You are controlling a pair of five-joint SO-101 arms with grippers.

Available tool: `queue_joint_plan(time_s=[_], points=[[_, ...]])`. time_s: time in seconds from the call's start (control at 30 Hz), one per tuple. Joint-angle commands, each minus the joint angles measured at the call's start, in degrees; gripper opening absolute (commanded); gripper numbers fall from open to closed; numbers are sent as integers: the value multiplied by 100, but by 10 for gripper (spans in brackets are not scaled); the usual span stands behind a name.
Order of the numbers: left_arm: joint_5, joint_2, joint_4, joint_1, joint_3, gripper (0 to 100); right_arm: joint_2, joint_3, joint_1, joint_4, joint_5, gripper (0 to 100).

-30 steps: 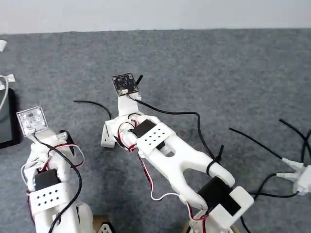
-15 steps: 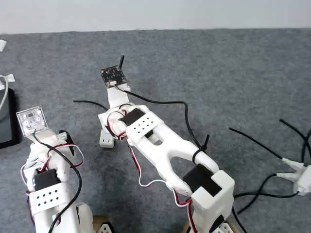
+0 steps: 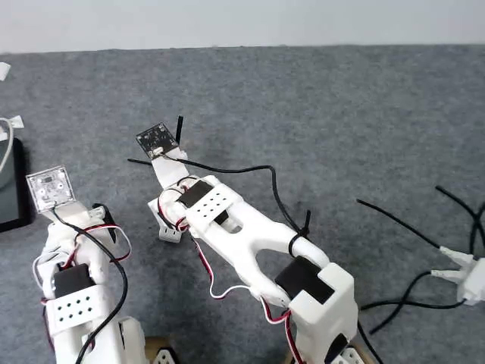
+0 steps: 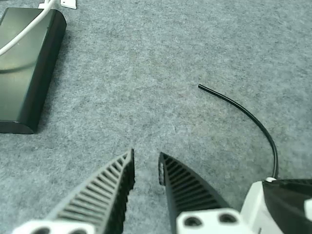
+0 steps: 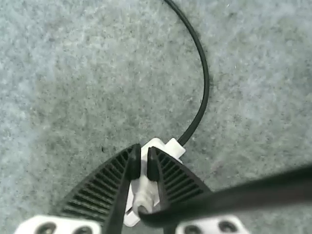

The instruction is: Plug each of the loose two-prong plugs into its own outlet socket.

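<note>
Plug (image 5: 161, 146) first: my right gripper (image 5: 144, 158) has it pinched, the two ribbed fingers pressed onto its white body from either side, low over the grey carpet (image 5: 63, 73). Its black cord (image 5: 204, 83) leaves the plug and rises past the wrist camera to the right. On the high view I see the right arm (image 3: 242, 231) leaning toward the left-centre of the table, just beside the left arm (image 3: 72, 292). My left gripper (image 4: 145, 163) hangs over bare carpet with its fingers a little apart (a black box (image 4: 24, 73) lies off to one side). A white block (image 3: 474, 277) with black cords running to it sits at the table's right edge, well apart from both grippers.
</note>
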Motion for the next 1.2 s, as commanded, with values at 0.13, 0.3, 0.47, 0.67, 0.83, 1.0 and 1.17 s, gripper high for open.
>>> queue_joint_plan(time_s=[0.13, 0.3, 0.47, 0.67, 0.83, 1.0, 1.17], points=[[-44, -53, -149, 26, -31, 12, -13, -246, -22, 338, 176, 9], [-44, -62, -149, 26, -31, 12, -57, -281, -198, 365, 105, 68], [-44, -70, -149, 18, -31, 12, -75, -290, -338, 593, -659, 238], [-229, -70, -149, 18, -31, 12, -31, -290, -330, 734, -809, 259], [-273, -79, -149, 9, -31, 12, 31, -264, -497, 831, -782, 259], [-273, -79, -149, 9, -31, 12, 400, -580, -558, 1077, -774, 245], [-273, -88, -158, -53, -31, 12, 866, -1292, -426, 1701, -756, 0]])
